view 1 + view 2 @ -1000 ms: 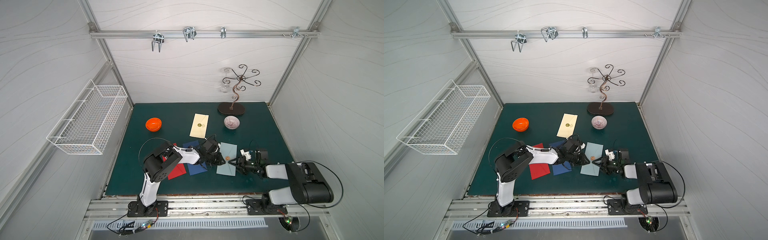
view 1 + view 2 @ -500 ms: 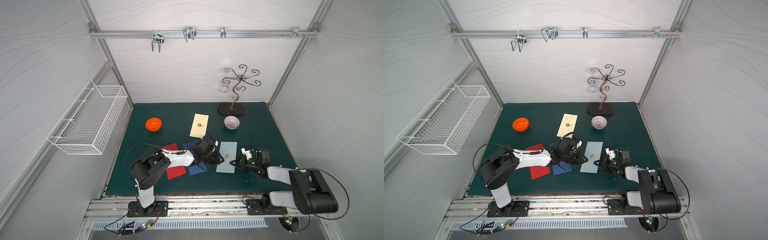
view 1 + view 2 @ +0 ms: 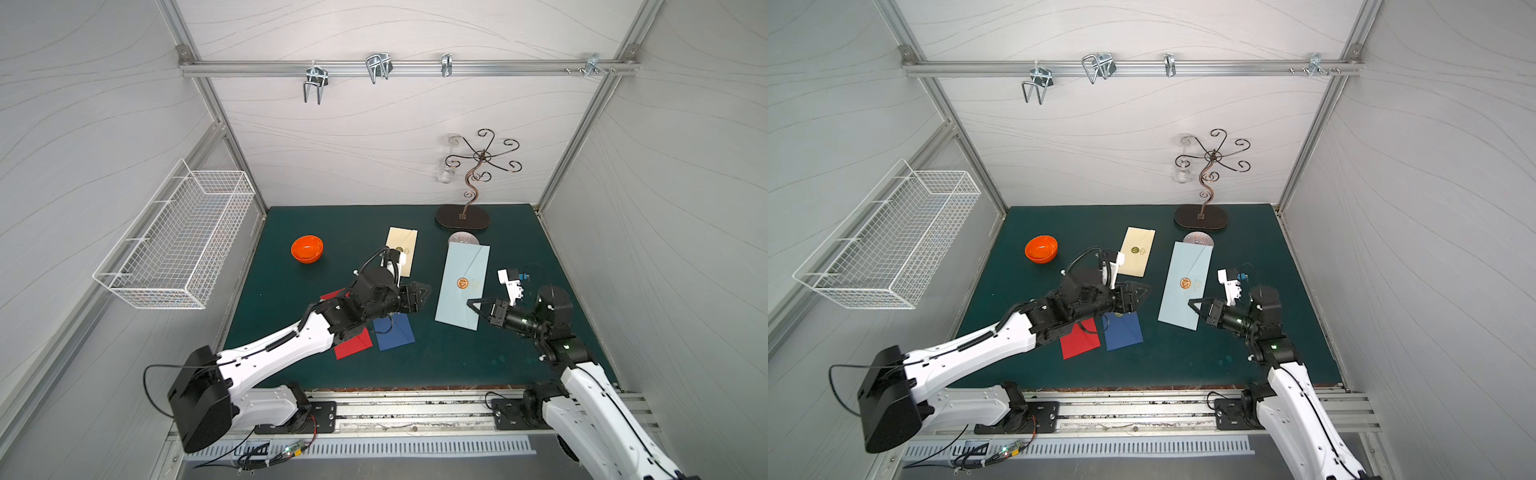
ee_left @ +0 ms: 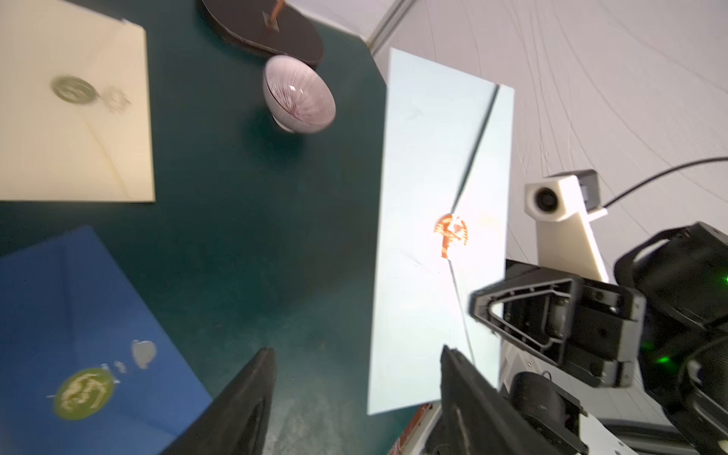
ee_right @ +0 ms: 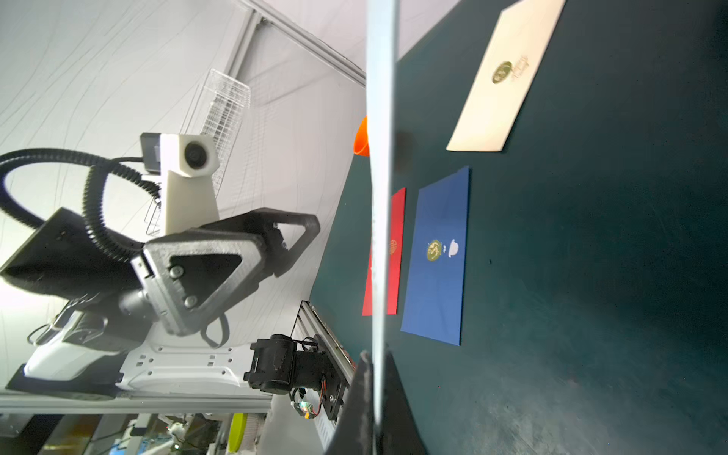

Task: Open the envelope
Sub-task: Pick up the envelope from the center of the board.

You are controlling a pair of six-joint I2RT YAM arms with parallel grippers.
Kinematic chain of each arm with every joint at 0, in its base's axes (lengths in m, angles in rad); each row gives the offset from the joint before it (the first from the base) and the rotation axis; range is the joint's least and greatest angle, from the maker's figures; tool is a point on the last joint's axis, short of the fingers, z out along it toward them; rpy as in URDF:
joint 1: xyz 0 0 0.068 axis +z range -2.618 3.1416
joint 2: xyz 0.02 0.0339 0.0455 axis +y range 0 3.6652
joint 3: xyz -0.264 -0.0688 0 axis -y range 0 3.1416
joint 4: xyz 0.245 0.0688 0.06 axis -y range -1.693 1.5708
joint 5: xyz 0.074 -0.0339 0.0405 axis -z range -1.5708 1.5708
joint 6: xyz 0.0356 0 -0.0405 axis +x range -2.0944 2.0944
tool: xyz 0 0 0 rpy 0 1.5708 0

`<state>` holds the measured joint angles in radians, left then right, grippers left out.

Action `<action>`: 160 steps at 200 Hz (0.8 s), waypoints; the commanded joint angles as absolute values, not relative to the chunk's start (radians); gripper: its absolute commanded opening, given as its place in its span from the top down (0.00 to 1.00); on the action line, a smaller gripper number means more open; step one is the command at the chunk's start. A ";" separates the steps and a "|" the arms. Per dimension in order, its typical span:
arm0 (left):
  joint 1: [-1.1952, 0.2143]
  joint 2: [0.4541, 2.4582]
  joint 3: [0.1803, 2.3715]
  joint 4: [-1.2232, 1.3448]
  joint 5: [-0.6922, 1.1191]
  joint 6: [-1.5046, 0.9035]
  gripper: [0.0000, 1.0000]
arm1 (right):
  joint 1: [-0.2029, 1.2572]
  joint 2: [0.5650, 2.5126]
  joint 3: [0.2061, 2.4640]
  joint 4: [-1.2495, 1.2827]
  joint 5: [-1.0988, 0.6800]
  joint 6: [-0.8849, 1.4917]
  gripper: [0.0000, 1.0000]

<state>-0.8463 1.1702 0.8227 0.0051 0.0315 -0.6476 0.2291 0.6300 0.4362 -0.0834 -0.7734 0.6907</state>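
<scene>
Pale-blue paper envelope (image 3: pixel 461 286) (image 3: pixel 1185 282) hangs raised off the dark green mat (image 3: pixel 457 361), pinched at its near right edge by the right gripper (image 3: pixel 471 302) (image 3: pixel 1192 302). That gripper's jaws are pressed flat together on the paper. In the right wrist view the envelope shows only edge-on, a thin bright strip (image 5: pixel 380 157) rising from between the closed fingertips (image 5: pixel 374 362). It hides most of the orange plastic bowl (image 5: pixel 360 138) behind it.

An orange wax seal (image 3: pixel 462 283) (image 4: pixel 451 234) sits where the flap lines meet. It is blurred in the left wrist view, and whether the flap has come loose cannot be told.

The left gripper (image 3: pixel 426 296) (image 3: pixel 1144 297) (image 4: pixel 356 350) hovers just beside the envelope's left edge with its jaws spread wide, holding nothing.

A ribbed pink glass bowl (image 3: pixel 463 237) is largely covered by the envelope's far end in both top views; the left wrist view shows it whole (image 4: pixel 299 94). A cream envelope (image 3: pixel 402 249) lies flat, one corner masked by the left wrist camera. The navy envelope (image 3: pixel 395 332) and red envelope (image 3: pixel 353 343) lie partly under the left arm. Behind stands a curled metal hook stand (image 3: pixel 462 217).
</scene>
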 commanded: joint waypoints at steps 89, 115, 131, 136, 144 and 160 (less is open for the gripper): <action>-0.540 0.967 0.618 0.308 0.428 -0.713 0.24 | 0.520 0.741 0.641 -0.169 -0.671 0.453 0.97; -0.530 0.991 0.629 0.368 0.511 -0.738 0.26 | 0.552 0.787 0.649 -0.127 -0.673 0.461 0.97; -0.528 1.007 0.632 0.412 0.542 -0.756 0.27 | 0.556 0.810 0.656 -0.107 -0.685 0.476 0.98; -0.528 1.015 0.636 0.413 0.551 -0.760 0.27 | 0.557 0.815 0.655 -0.093 -0.696 0.483 0.97; -0.528 1.028 0.644 0.414 0.569 -0.765 0.28 | 0.557 0.820 0.651 -0.070 -0.708 0.496 0.97; -0.529 1.062 0.660 0.475 0.613 -0.789 0.29 | 0.558 0.827 0.644 -0.027 -0.733 0.514 0.97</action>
<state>-0.5343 1.0248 0.6037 0.3347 0.4980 -0.7418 0.5507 0.8230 0.6235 -0.1257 -0.6933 0.4942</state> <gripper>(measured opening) 0.718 0.053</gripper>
